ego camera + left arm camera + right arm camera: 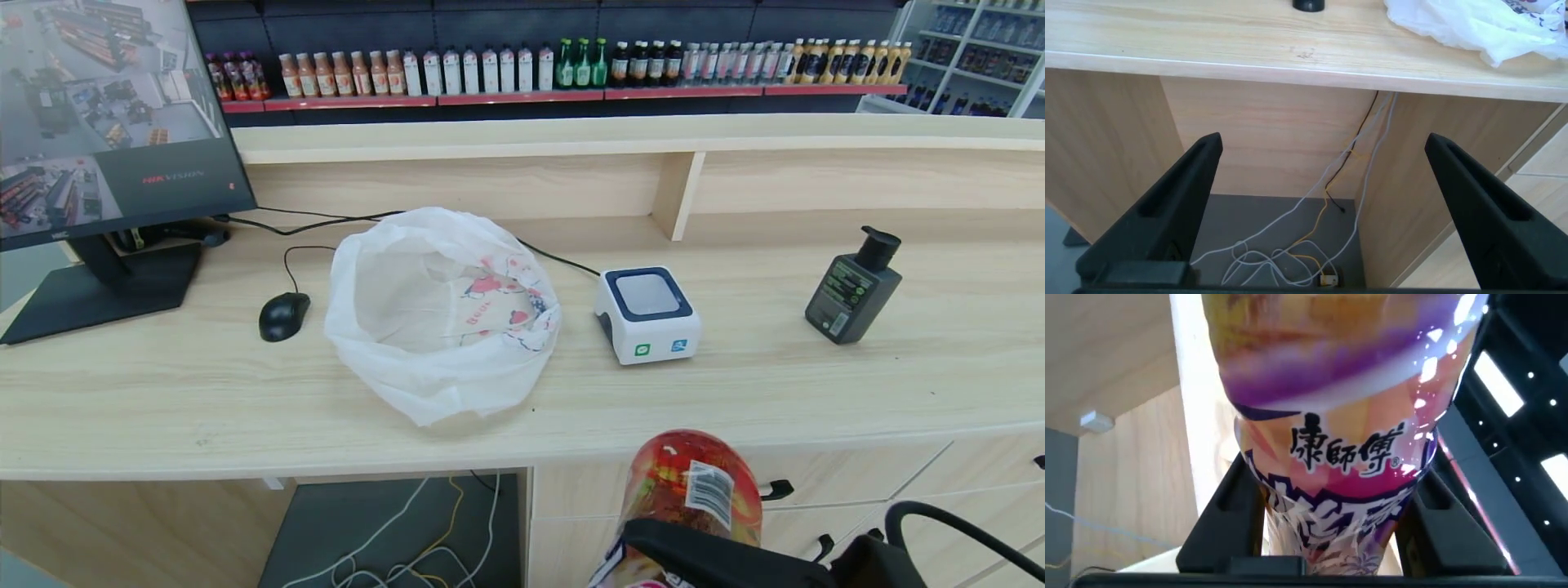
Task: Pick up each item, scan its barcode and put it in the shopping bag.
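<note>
Head view: drink bottle [690,490] at 6 o'clock, below counter [816,392] edge, in right gripper [710,555]. Shopping bag [424,384] centre; scanner [647,314] at its 3 o'clock; pump bottle [853,290] farther that way.
Left wrist view: left gripper [1323,143] fingers spread wide.
Right wrist view: fingers pinching drink bottle.

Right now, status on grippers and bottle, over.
Right gripper shut on bottle, before counter edge. Left gripper open, empty. Scanner beside bag; pump bottle farther right, not in the way.

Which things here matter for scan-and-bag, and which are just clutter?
Job:
drink bottle, held in the right gripper
scanner
shopping bag
pump bottle, likely the next item

Lying about:
monitor
mouse
shelf bottles behind the counter
</note>
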